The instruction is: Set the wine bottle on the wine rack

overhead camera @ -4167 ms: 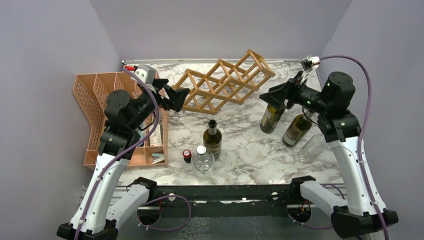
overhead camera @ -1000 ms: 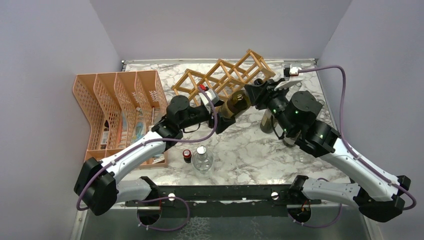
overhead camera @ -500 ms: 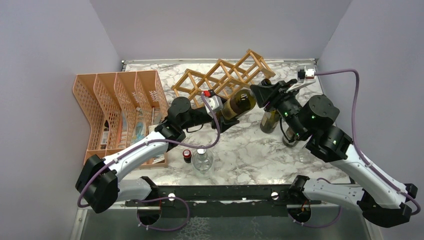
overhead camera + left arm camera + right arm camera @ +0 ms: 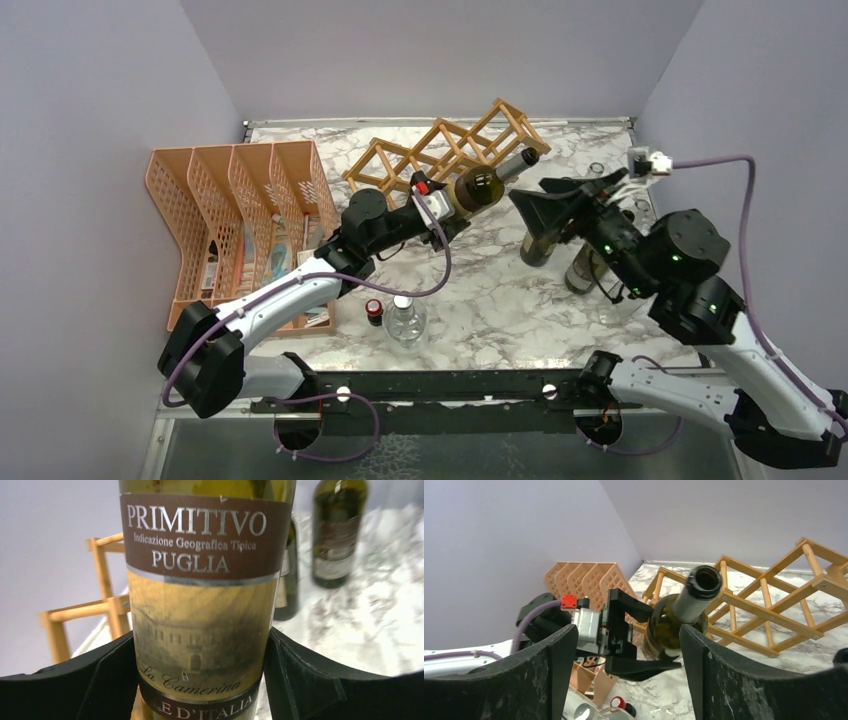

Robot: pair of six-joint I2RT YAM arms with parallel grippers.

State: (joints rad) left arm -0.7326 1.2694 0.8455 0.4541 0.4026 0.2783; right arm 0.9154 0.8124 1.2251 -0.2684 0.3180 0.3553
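ok so the left gripper [image 4: 448, 210] is clamped on the wine bottle [image 4: 478, 188], one black finger on each side of the body, down at the lower part of the brown PRIMITIVO PUGLIA label. The bottle is up off the marble table [image 4: 500, 290] and tipped partway over, neck up. Its base is back at the left wrist and its neck sticks out away from that gripper, toward the right gripper [image 4: 530, 192]

The right one is spread wide and not holding anything. On its wrist cam the bottle's open mouth sits straight ahead, up in the gap between the two fingers and further out than the tips, with neither finger touching the glass

The wine rack [image 4: 768, 611] is just past the left gripper, on the far side of the bottle, standing at a slant on the table. The bottle isn't in any of the diamond cells. From above the neck tip overlaps the rack's right end, but I can't tell if it touches

Other stuff: two dark bottles [image 4: 545, 235] stand right under and beside the right gripper. An orange mesh organiser [image 4: 235, 200] is off to the left of the left arm. A clear plastic bottle [image 4: 405, 320] and a little red-capped one [image 4: 374, 310] sit on the near side of the left gripper
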